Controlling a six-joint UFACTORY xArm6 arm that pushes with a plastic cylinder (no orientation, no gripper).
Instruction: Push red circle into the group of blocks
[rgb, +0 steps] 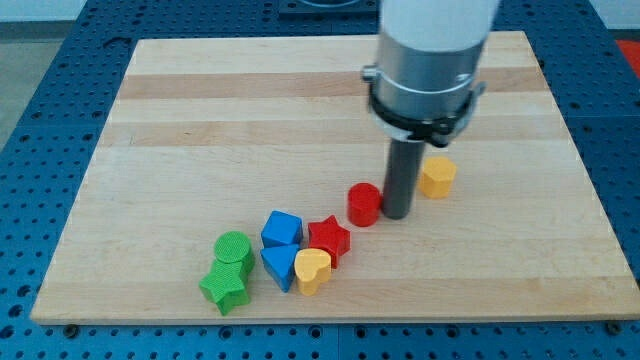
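white arm housing, grey collar – black clamp ring, dark rod (401, 180)

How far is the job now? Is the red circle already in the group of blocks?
Not yet. My tip sits against the red circle on the view's right side, so the push is in hand. The circle is close to the red star at the group's edge, but a small gap shows. Left: close that gap.
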